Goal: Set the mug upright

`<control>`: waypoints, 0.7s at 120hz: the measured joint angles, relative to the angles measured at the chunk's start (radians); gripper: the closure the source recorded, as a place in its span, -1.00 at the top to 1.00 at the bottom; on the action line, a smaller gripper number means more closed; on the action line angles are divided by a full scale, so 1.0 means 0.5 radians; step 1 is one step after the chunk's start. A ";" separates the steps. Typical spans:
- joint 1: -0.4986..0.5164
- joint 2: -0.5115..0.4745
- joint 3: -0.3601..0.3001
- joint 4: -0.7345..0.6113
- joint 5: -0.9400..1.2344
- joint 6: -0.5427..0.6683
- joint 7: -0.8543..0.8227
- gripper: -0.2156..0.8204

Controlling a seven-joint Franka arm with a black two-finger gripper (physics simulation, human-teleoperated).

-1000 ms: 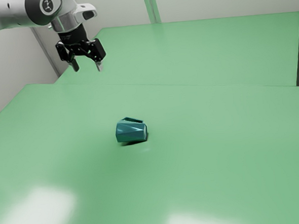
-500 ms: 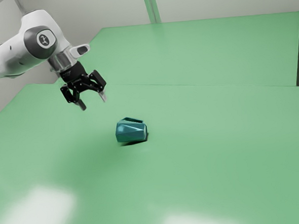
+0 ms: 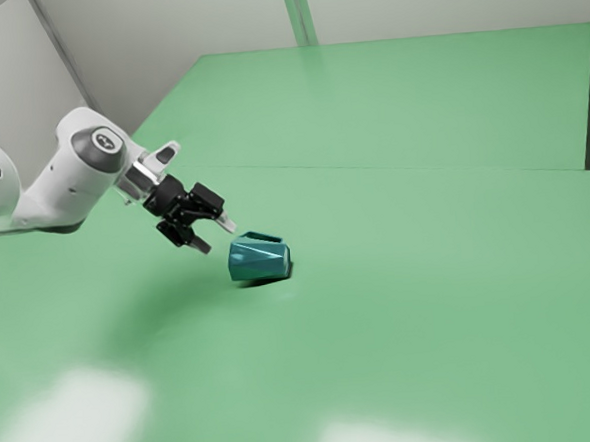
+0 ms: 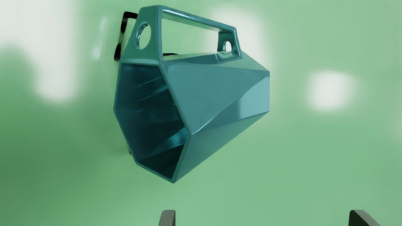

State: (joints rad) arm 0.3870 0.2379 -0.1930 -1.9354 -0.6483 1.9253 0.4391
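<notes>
Gripper (image 3: 219,240) has its fingers (image 4: 168,218) apart; the mug (image 3: 259,259) lies on its side, at four o'clock from it in the exterior view. If one finger hits the rim (image 4: 175,99), the mug may slide away.

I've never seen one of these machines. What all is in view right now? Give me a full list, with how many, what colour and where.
Faceted mug with a handle: one, teal, lying on its side on the table, open mouth toward the gripper
Smooth tabletop: one, green, under the mug
Second flat surface: one, green, beyond the tabletop
Glossy bright patches: at least two, whitish, on the tabletop
Plain walls: at least two, pale grey, at the back and the exterior view's left
Narrow strip: one, green, upright on the back wall
Jointed robot arm: one, white and grey, at the exterior view's left
Two-finger gripper: one, black with grey fingertips, open beside the mug
</notes>
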 joint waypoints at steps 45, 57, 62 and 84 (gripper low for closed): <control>0.080 0.291 0.000 0.181 -0.220 0.004 0.552 0.58; 0.083 0.340 0.000 0.169 -0.267 -0.007 0.651 0.58; 0.082 0.364 0.000 0.166 -0.295 -0.009 0.687 0.58; 0.083 0.424 -0.003 0.173 -0.456 -0.050 0.824 0.54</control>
State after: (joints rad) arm 0.4286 0.4499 -0.1946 -1.8489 -0.8765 1.9001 0.8511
